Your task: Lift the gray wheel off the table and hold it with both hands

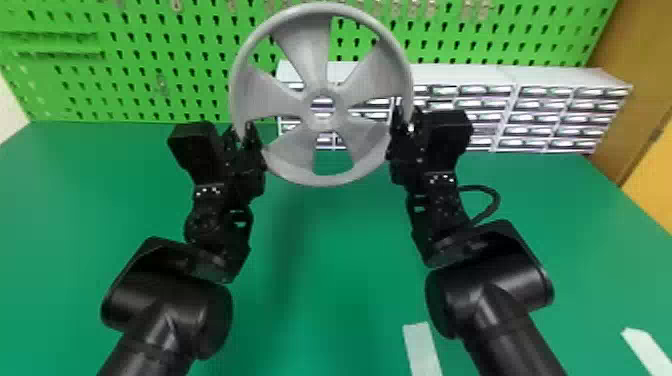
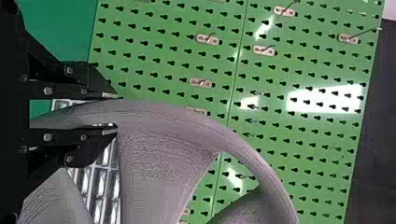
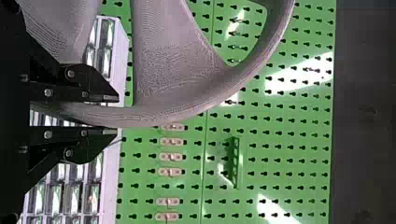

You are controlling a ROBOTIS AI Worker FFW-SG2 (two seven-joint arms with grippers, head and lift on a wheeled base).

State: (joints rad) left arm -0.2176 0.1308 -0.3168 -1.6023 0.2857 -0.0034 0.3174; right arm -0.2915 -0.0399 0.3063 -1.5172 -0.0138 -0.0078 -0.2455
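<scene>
Head view: wheel (image 1: 326, 121) seemingly in both tools (image 1: 242, 132).

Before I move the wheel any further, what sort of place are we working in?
Likely a workshop or robotics lab bench: a green pegboard with small hooks stands behind the green table, and a white cabinet of many small parts drawers sits against it.
</scene>
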